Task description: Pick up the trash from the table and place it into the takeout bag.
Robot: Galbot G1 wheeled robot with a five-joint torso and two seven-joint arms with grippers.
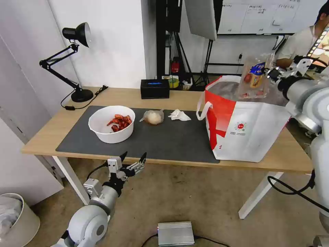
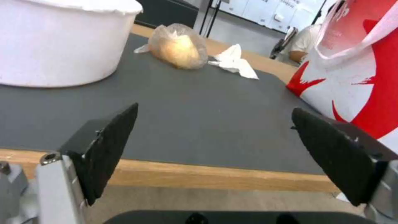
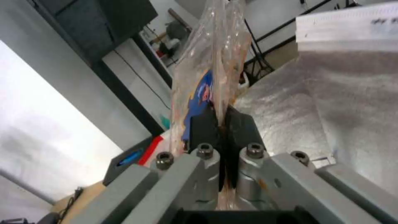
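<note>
Left end effector point(image 1: 133, 158) waits open, fingers apart, at the near counter point(image 1: 44, 135) edge. Right end effector point(image 1: 270, 73), clamped on the clear plastic tray point(image 1: 253, 78), hangs above the takeout bag point(image 1: 243, 132).

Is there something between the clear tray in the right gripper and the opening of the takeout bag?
Nothing visible blocks it. The right gripper is shut on the clear plastic tray, which hangs at the open, foil-lined mouth of the takeout bag. The left gripper waits open, low before the table.
</note>
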